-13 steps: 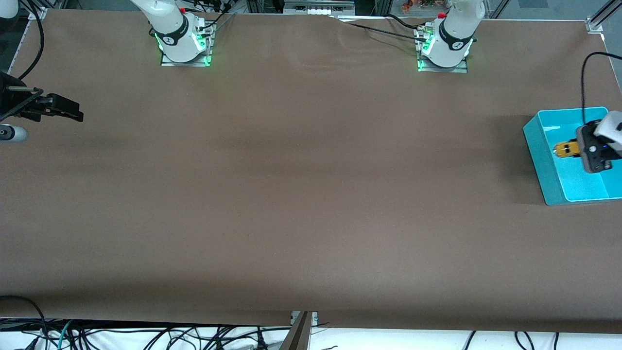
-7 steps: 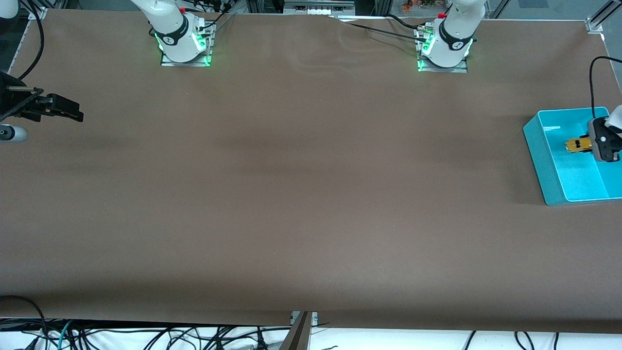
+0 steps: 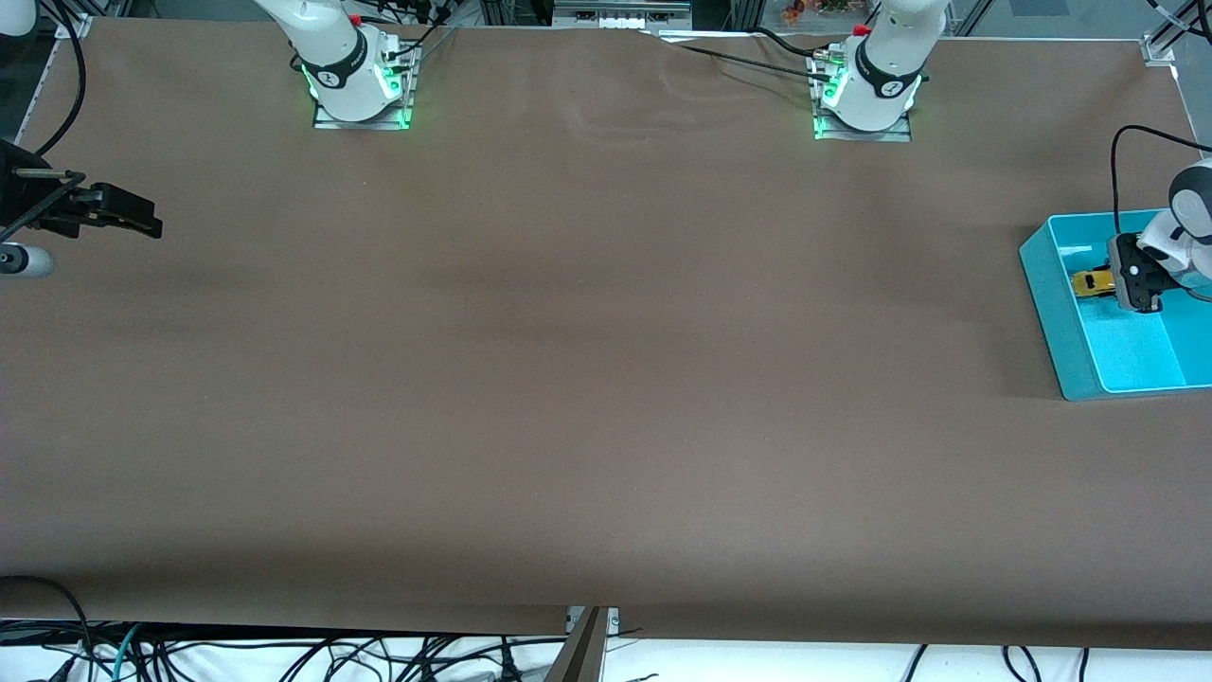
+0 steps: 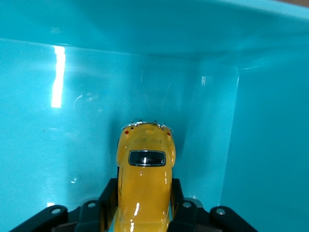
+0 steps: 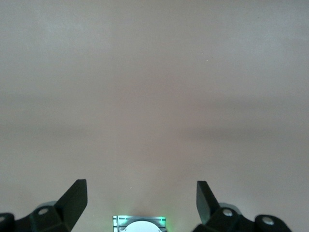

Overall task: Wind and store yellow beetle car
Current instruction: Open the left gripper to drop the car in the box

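This is a robotics lab, not a home or shop. Two white robot arms are bolted by metal base plates (image 3: 361, 116) to the top edge of a wide desk (image 3: 568, 379) covered in plain brown sheeting, and green status lights glow at each base. Black cables (image 3: 284, 654) lie tangled on the floor below the desk's near edge, and more run along its top edge. Aluminium frame profiles (image 3: 1163, 43) stand at the corner, and a teal plastic bin (image 3: 1060, 313) sits at the left arm's end.
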`<state>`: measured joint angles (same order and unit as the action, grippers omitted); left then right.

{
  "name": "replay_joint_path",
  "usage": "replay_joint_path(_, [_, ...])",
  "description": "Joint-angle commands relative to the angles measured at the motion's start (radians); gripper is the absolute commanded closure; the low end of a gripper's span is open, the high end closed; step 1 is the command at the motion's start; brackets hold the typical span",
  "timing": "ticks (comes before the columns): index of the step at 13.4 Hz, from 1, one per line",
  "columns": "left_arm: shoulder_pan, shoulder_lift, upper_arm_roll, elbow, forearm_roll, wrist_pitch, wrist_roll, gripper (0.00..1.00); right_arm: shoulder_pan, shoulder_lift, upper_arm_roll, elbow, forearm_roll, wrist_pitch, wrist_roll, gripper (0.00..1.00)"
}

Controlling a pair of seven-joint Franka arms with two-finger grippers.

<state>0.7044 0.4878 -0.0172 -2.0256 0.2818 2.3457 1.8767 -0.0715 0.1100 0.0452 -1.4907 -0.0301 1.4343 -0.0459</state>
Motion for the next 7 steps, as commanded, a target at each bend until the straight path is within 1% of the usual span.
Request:
replay_joint_path(1, [0.010,-0.043,-0.030,0.022,-0.025,-0.034,0.033,0.00,-0.001,-0.001,0.001,0.007,0.013,0.002,-0.002,0.00])
replay_joint_path(2, [0.001,-0.066,-0.047,0.047,-0.064,-0.093,0.027,0.00,-0.001,-0.001,0.001,0.007,0.012,0.002,-0.002,0.00])
replay_joint_path(3, [0.001,-0.083,-0.064,0.088,-0.073,-0.173,0.022,0.00,-0.001,-0.001,-0.001,0.007,0.012,0.002,-0.002,0.00])
replay_joint_path(5, [0.001,-0.112,-0.111,0.219,-0.075,-0.367,-0.017,0.00,-0.002,-0.001,-0.001,0.007,0.012,0.002,-0.002,0.00])
replay_joint_path(7, [-0.002,-0.120,-0.168,0.385,-0.072,-0.576,-0.101,0.00,-0.001,-0.001,-0.001,0.007,0.012,0.002,-0.002,0.00])
